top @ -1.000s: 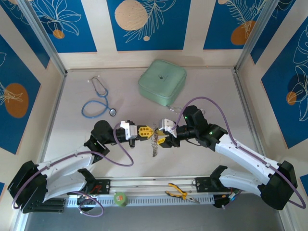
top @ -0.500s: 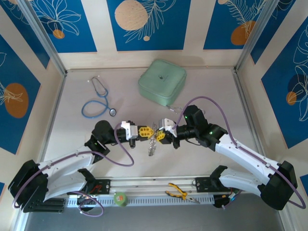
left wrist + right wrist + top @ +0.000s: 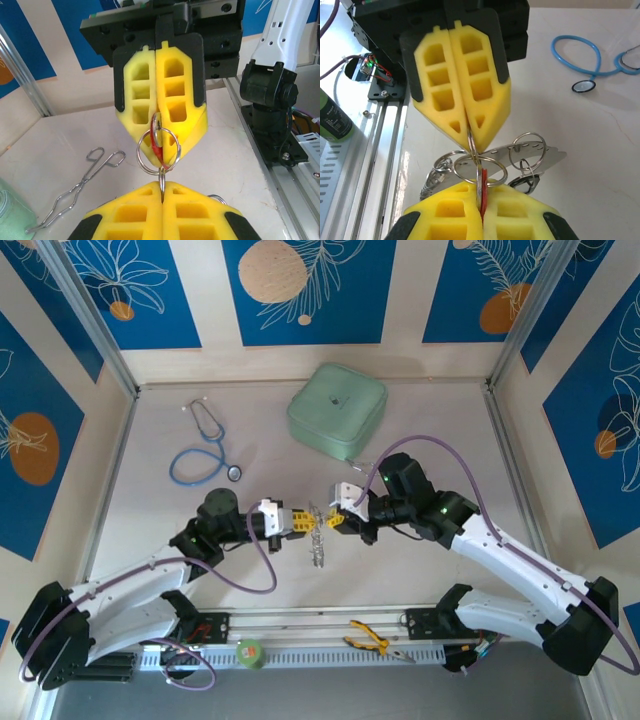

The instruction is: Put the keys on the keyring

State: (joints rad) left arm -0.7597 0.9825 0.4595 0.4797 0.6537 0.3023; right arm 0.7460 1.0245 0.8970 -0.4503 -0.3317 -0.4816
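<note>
Left wrist: left end effector (image 3: 162, 189), 6 o'clock, clenched the keyring (image 3: 139, 155); right end effector (image 3: 160, 150), 12 o'clock, pinched the red-tagged key (image 3: 156, 142), apparently for threading.

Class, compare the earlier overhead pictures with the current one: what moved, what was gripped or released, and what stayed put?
The right gripper closed on the red-tagged key. The left gripper, still shut on the keyring, drifted slightly toward the near edge as its arm shifted. The stethoscope, green case and pliers stayed put.
</note>
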